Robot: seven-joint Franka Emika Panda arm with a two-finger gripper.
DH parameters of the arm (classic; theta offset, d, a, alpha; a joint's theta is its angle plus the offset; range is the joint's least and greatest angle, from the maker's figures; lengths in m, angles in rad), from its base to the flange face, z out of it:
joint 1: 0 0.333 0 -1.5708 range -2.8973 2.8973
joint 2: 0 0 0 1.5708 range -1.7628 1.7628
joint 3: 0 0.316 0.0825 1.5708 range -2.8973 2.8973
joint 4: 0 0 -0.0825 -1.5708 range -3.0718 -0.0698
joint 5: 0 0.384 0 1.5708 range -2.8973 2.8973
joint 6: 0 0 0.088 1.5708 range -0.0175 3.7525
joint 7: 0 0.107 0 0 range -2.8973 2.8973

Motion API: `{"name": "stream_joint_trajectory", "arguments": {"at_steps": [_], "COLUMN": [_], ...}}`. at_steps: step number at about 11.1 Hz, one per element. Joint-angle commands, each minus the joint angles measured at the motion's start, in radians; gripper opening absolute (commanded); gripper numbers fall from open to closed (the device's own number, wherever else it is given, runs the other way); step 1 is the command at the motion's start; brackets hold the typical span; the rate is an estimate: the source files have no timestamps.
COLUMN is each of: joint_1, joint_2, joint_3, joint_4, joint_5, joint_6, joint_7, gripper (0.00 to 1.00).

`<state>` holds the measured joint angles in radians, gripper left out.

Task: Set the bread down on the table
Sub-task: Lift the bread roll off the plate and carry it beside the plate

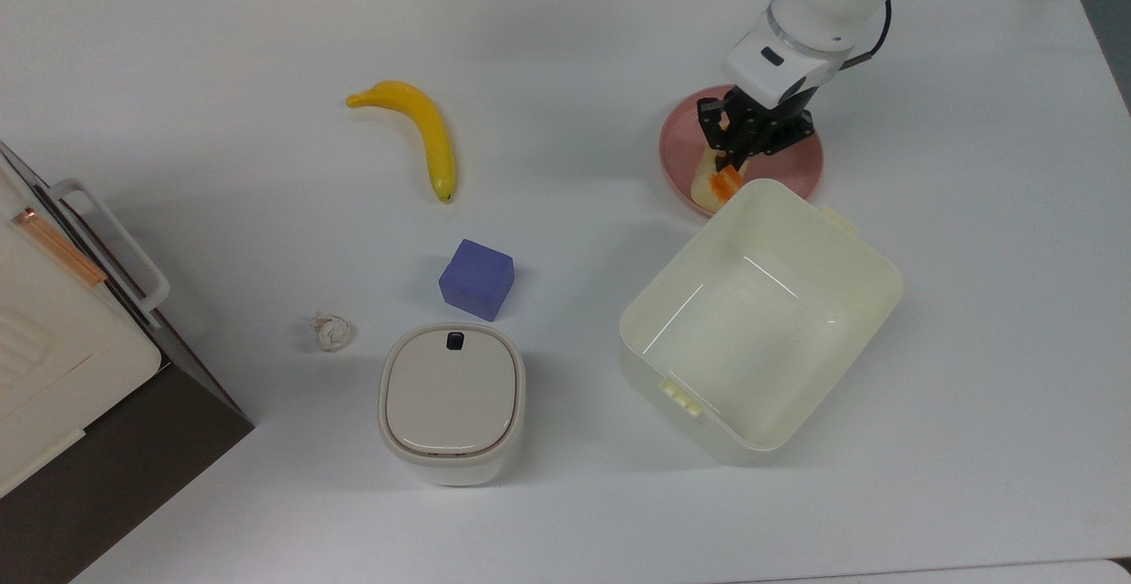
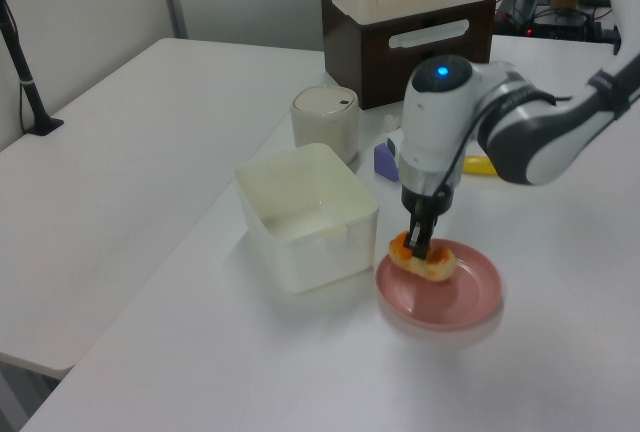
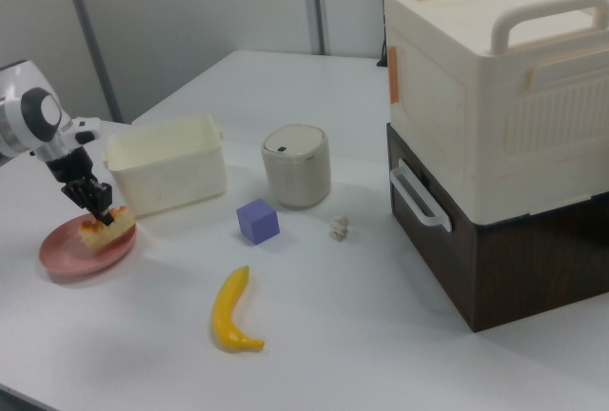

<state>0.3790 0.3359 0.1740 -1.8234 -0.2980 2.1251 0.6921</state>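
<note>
Low in the top view, near the bottom edge, a lidded cream canister [image 1: 451, 403] is seen, with an open cream bin [image 1: 760, 319] at its right and a small crumpled white scrap [image 1: 332, 330] at its left; a stacked cream-and-brown cabinet [image 1: 53, 345] is cut off at the lower left of the frame. Above the canister a purple cube [image 1: 477, 278] sits, and higher still, toward the upper left, a yellow banana [image 1: 420, 132] lies well apart from everything else. Farthest up, in the upper right of the frame, the pink plate [image 1: 800, 164] is found just beside the bin's upper corner, and over it the gripper [image 1: 742, 138] is held with its fingers clamped on the bread [image 1: 720, 182]. The task is judged to be at its pick-up stage — the grasp is made, but the carry and the set-down on the table [image 1: 221, 45] are not yet done. In the left view the bread [image 2: 420, 256] appears raised at the plate's far-left rim, tilted, though whether its low end touches the plate cannot be told. A glossy orange-brown top and pale cream sides are shown — a small oblong bun, seemingly soft enough to dent under the pinch.
</note>
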Motion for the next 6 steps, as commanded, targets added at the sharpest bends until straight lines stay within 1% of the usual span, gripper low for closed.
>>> {"name": "stream_joint_trajectory", "arguments": {"at_steps": [1, 2, 3, 5, 6], "joint_1": [-0.017, -0.017, -0.019, -0.020, -0.020], "joint_2": [-0.054, -0.058, -0.064, -0.071, -0.072], "joint_3": [-0.024, -0.042, -0.068, -0.123, -0.158], "joint_4": [0.084, 0.108, 0.116, 0.093, 0.079], "joint_5": [0.179, 0.183, 0.181, 0.160, 0.117], "joint_6": [-0.269, -0.333, -0.346, -0.344, -0.341], "joint_7": [-0.370, -0.420, -0.448, -0.486, -0.496], "gripper": [0.00, 0.00, 0.00, 0.00, 0.00]}}
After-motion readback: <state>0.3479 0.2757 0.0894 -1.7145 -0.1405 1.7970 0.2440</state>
